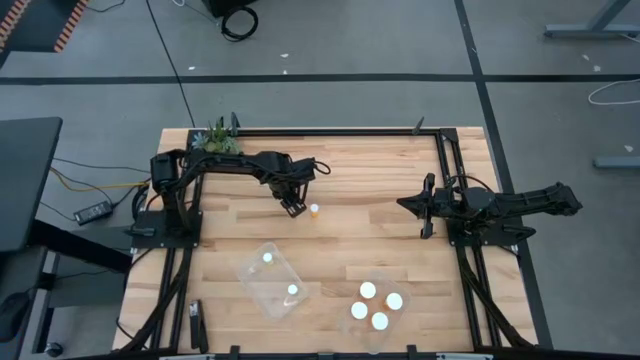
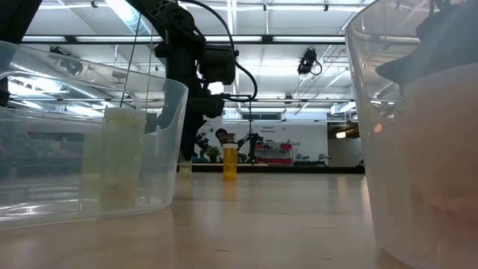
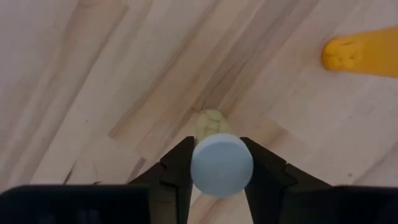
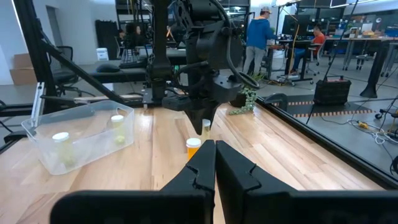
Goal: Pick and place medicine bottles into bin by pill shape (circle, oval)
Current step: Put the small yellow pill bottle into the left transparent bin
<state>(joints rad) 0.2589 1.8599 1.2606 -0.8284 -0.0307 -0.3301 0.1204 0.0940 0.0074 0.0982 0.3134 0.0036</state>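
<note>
No brand or label text is legible on any bottle or tub.

Nearest the front edge of the wooden table (image 1: 350, 240), two clear plastic tubs. The right tub (image 1: 376, 305) holds four white-capped medicine bottles in a tight cluster. The left tub (image 1: 272, 280), set at an angle, holds two more, one toward each end; in the right wrist view their pale contents show through the wall.

Farther back, left of centre, the left gripper (image 1: 294, 208) points down at the tabletop. In the left wrist view its two dark fingers (image 3: 176, 168) sit against either side of a narrow bottle (image 3: 217, 155) with a round white cap, the bottle standing upright on the wood. Fingers are closed in on the cap; contact appears on both sides.

Just beside it, on its right, an orange bottle (image 1: 314, 210) stands upright and free on the table, touching nothing. In the low view it stands past the left tub.

The right gripper (image 1: 424, 207) is parked well apart, over the right half of the table, fingers pressed together and empty.

At the back left corner of the table, a green potted plant (image 1: 218, 138). Beyond the table, in the right wrist view, a person in a blue top (image 4: 256, 37) stands among benches, and a person in a red top (image 4: 316, 38) sits farther right.
</note>
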